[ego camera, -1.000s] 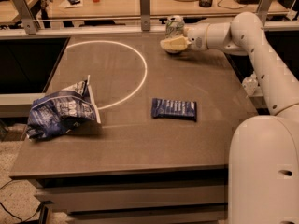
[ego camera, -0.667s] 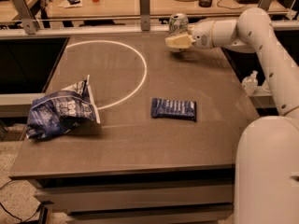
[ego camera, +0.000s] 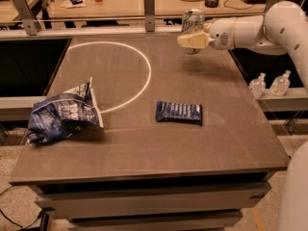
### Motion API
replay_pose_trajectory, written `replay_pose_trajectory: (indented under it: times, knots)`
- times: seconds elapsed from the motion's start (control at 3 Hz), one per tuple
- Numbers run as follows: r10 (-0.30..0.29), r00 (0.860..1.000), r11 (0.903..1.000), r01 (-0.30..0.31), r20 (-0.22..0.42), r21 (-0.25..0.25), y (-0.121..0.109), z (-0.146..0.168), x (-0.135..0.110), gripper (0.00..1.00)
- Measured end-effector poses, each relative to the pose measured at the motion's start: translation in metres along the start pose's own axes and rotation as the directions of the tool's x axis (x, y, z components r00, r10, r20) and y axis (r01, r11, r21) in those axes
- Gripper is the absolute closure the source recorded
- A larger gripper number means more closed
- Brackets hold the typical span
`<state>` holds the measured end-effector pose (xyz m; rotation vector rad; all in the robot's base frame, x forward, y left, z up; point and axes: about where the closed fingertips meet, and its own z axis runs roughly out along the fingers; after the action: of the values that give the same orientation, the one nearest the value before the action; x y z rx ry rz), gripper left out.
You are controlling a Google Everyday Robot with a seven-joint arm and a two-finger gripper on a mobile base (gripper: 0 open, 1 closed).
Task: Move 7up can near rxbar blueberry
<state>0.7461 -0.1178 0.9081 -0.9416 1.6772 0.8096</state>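
Note:
The 7up can (ego camera: 193, 19), silver-white with green markings, is upright at the far edge of the table, right of the middle. My gripper (ego camera: 193, 40) reaches in from the right on a white arm and is shut on the can's lower part, holding it a little above the table top. The rxbar blueberry (ego camera: 178, 112), a flat dark blue wrapper, lies on the table's middle right, well nearer to the camera than the can and slightly left of it.
A puffy blue-and-white chip bag (ego camera: 61, 114) lies at the table's left side. A white circle line (ego camera: 144, 76) is painted on the grey table (ego camera: 231, 143). A metal post (ego camera: 149, 8) stands at the far edge. Two small bottles (ego camera: 258, 84) sit on a ledge to the right.
My gripper and the can have moved together a little to the right and slightly up along the far edge. The bar and the chip bag have not moved.

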Motion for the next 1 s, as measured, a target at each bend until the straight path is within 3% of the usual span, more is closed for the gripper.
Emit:
replay_pose_trajectory:
  times: [0.33, 1.0]
  knots:
    - [-0.001, 1.000, 0.9996, 0.002, 0.013, -0.027, 0.032, -0.020, 0.004, 1.00]
    - [-0.021, 1.000, 0.9997, 0.021, -0.001, -0.007, 0.085, -0.039, 0.027, 1.00]
